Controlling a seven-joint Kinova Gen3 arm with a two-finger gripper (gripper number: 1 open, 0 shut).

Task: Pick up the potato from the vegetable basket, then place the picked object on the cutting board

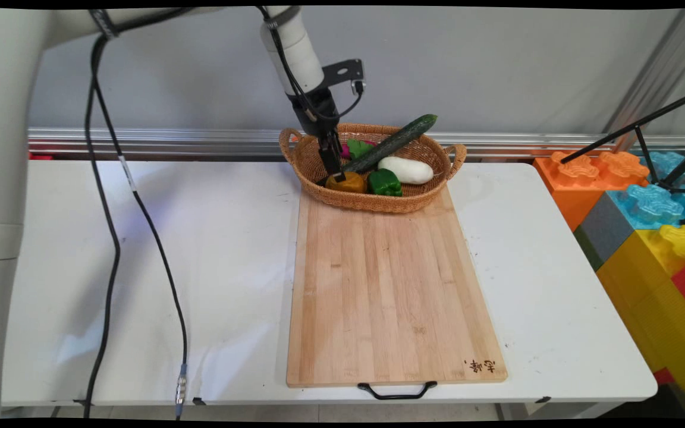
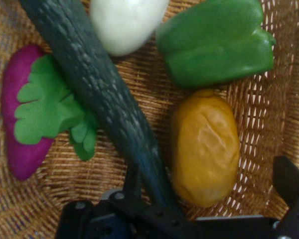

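Five vegetables: lying together inside the wicker basket (image 1: 372, 202), which is sitting at the far end of the wooden cutting board (image 1: 390, 285).
Gripper: the black two-finger gripper (image 1: 336, 172) is reaching down into the basket's left part, its tip hanging right over the yellow-orange potato (image 1: 346, 182); in the hand view the gripper (image 2: 209, 199) is showing one finger (image 2: 290, 181) at the right of the potato (image 2: 205, 147) and the other finger (image 2: 132, 181) at the left, beside the cucumber's lower end.
Jaws: standing wide apart, straddling the potato and the cucumber's end and holding nothing.
Cucumber: the long dark green cucumber (image 1: 396, 141) is leaning diagonally, its upper end sticking out over the basket's far rim; in the hand view the cucumber (image 2: 97, 84) is running just beside the potato.
Green pepper: the green bell pepper (image 1: 385, 183) is lying just right of the potato at the basket's near side; the hand view is showing it (image 2: 214, 42) above the potato.
White vegetable: a white eggplant-shaped piece (image 1: 406, 170) is lying behind the pepper, beside the cucumber (image 2: 127, 22).
Purple vegetable: a magenta piece with a green leafy top (image 2: 27, 114) is lying partly beneath the cucumber, on its far side from the potato (image 1: 355, 147).
Table: the white table (image 1: 140, 267) is carrying the board, and black cables (image 1: 110, 238) are hanging across its left part.
Beside the table: big coloured foam blocks (image 1: 646, 220) are standing at the right.
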